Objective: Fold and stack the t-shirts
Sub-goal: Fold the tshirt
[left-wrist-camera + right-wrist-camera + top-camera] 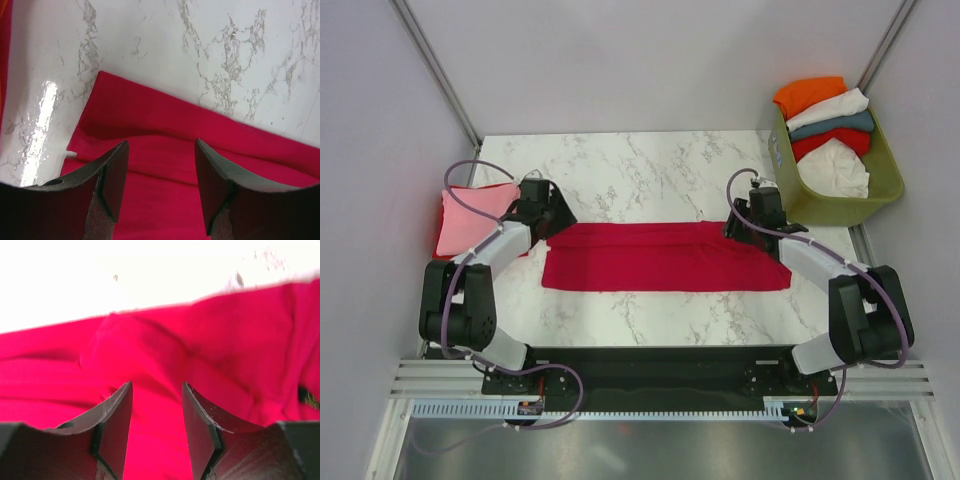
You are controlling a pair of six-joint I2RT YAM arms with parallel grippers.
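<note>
Left gripper (160, 150) and right gripper (157, 390) open, empty, over ends of red shirt (665, 257). Risk: catching top layer only, or uneven lifts, skewing the fold

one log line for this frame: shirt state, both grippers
crimson t-shirt: flat strip on table | left gripper: open, above its left end | right gripper: open, above its right end | pink t-shirt: at left edge
</note>
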